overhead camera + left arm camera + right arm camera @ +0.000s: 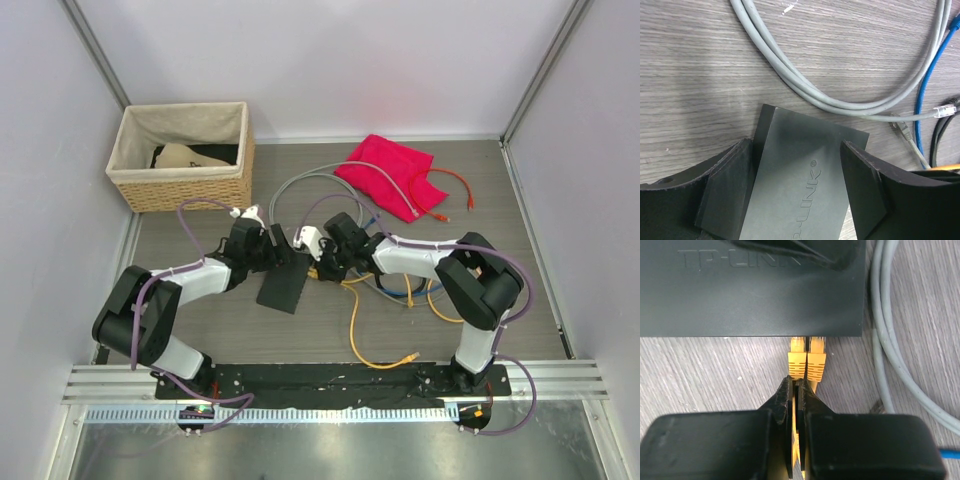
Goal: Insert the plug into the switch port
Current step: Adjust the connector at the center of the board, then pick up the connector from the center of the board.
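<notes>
The switch (283,290) is a flat dark grey box lying between the two arms. In the left wrist view the switch (800,185) fills the gap of my left gripper (796,144), whose fingers are opening at its two long sides. My left gripper (270,258) sits over the switch's far end. Two yellow plugs sit side by side with their tips in the switch's (750,290) edge: the left plug (796,359) and the right plug (816,360). My right gripper (796,386) is shut on the yellow cable just behind the left plug. The ports themselves are hidden.
A wicker basket (180,160) stands at the back left and a red cloth (390,172) at the back right. Grey cables (840,102), a blue cable (930,75) and an orange cable (455,185) lie around the switch. A yellow cable loop (365,340) trails toward the near edge.
</notes>
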### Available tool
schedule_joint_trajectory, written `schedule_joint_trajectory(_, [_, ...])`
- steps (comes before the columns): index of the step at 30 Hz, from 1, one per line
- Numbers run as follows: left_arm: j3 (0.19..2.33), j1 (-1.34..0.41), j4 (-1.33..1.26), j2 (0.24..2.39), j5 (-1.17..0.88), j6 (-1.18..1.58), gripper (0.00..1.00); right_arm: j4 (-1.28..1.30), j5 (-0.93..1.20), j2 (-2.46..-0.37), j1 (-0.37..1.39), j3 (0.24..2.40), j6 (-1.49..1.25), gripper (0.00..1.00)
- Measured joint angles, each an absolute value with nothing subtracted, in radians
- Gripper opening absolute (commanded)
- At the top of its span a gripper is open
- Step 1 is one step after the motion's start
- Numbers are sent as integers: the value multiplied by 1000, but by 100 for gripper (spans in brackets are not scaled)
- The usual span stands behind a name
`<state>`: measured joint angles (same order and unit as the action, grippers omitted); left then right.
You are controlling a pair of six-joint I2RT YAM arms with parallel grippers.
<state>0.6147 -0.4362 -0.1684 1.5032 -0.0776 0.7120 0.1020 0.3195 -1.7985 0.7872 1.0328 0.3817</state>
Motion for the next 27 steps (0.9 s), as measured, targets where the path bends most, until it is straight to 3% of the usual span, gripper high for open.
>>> schedule_joint_trajectory(9, [643,-465,-67,1478,-1,707,91,96,285,-1765,823,1046,341,45])
schedule_joint_trajectory(14, [659,-477,53,1444,90,707,100,102,173,-1584,826,1007,255,58])
schedule_joint_trajectory(20, [686,-477,251,1309,144,725,100,162,-67,-1399,744,1003,115,59])
schedule_joint_trajectory(27, [829,-477,458,957,141,715,100,266,-129,-1344,604,970,14,53])
